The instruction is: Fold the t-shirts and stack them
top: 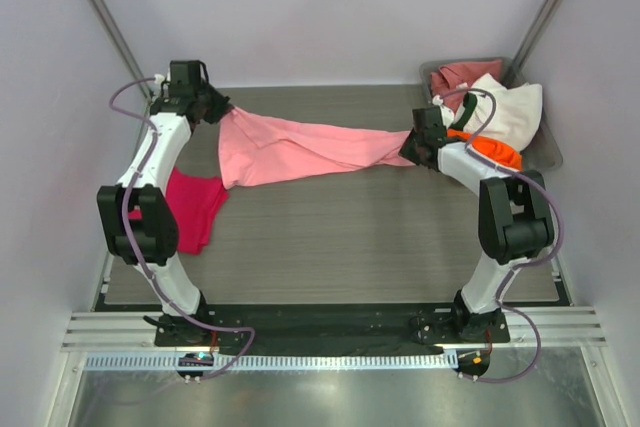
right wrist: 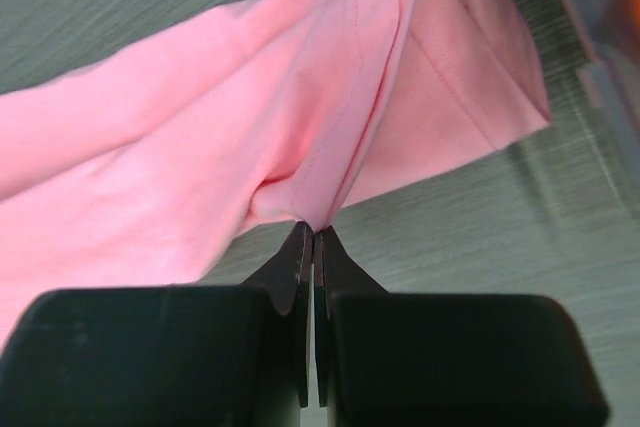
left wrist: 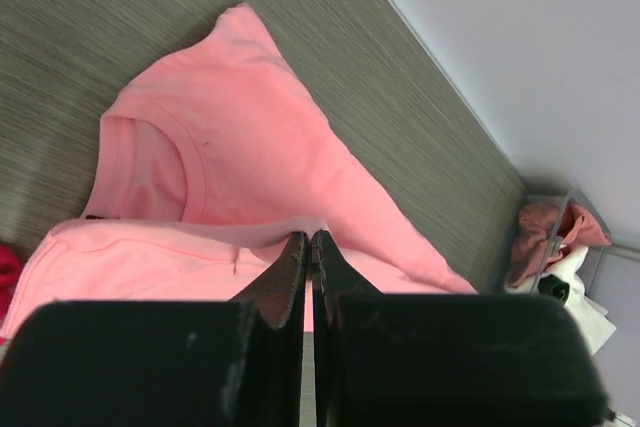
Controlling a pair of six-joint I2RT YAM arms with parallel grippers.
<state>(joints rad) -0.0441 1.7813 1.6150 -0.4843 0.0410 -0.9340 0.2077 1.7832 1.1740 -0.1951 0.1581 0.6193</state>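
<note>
A light pink t-shirt (top: 290,147) runs between my two grippers at the back of the table, its left end lifted. My left gripper (top: 222,107) is shut on its left end; the left wrist view shows the jaws (left wrist: 309,239) pinching a fold, with the collar and a sleeve (left wrist: 200,147) below. My right gripper (top: 410,147) is shut on the right end; the right wrist view shows the tips (right wrist: 313,230) clamped on a bunched seam (right wrist: 330,147). A magenta-red t-shirt (top: 195,209) lies on the table at the left. Dusty rose (top: 458,75), white (top: 512,112) and orange (top: 495,152) t-shirts are in the bin.
A grey bin (top: 545,142) stands at the back right corner, heaped with shirts; it also shows in the left wrist view (left wrist: 570,247). The grey wood-grain table (top: 350,237) runs to white walls at the back and sides.
</note>
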